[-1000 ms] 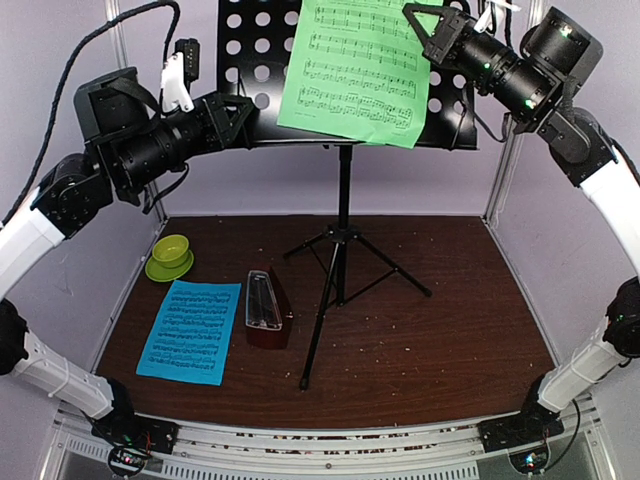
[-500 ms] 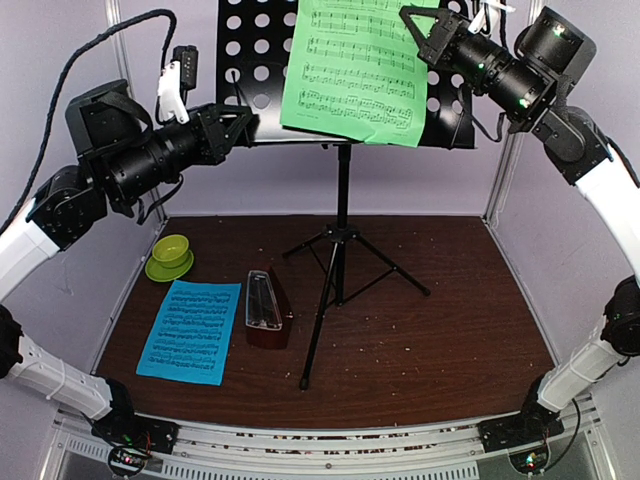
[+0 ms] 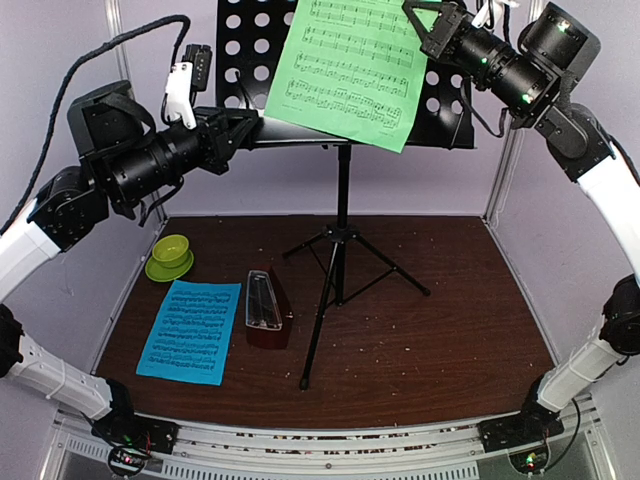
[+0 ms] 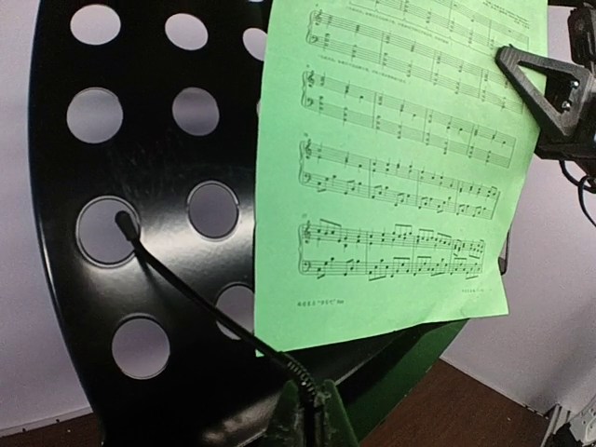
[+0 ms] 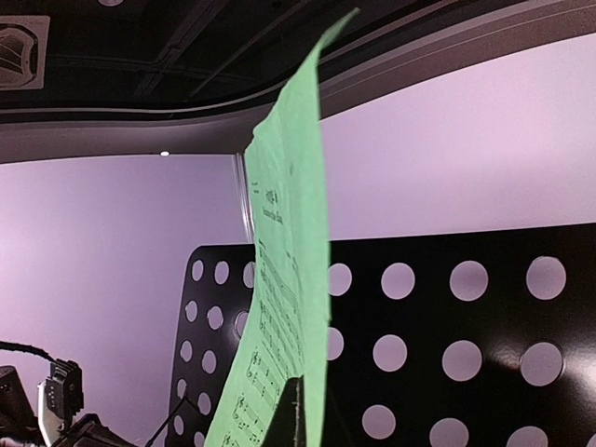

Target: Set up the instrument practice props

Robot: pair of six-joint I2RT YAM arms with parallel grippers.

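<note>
My right tool [image 3: 420,28], pressed together, pinches the green sheet [image 3: 345,70] by its right edge, below the top corner, and holds it against the stand [image 3: 344,190], high at 12 o'clock over the bench [image 3: 460,340]. The sheet hangs askew across the middle of the punched desk [image 3: 240,55], with its lower corner at 5 o'clock dropping past the ledge. Seen from my right wrist, the paper runs edge-on and bowed up out of the fingers.

My left tool [image 3: 250,124] is closed too, its tips at the desk's lower edge at 7 o'clock. Whether they nip the ledge I cannot tell.

The stand's tripod feet are spread at mid-bench. The blue sheet [image 3: 190,331] lies flat at 8 o'clock, and the metronome [image 3: 267,308] sits just beside it on its 3 o'clock side. The bowl [image 3: 170,257] rests near the blue sheet's 12 o'clock edge.
</note>
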